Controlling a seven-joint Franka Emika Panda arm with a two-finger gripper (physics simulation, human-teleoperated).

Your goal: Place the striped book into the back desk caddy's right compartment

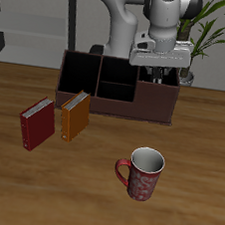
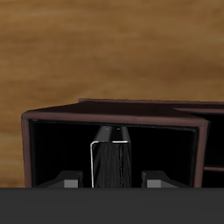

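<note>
End effector is open around the striped book, which stands inside the back desk caddy's right compartment. I'd lift the gripper straight up, keeping it open, clear of the book. Only the wrist view shows the book; outside, it's hidden.
</note>
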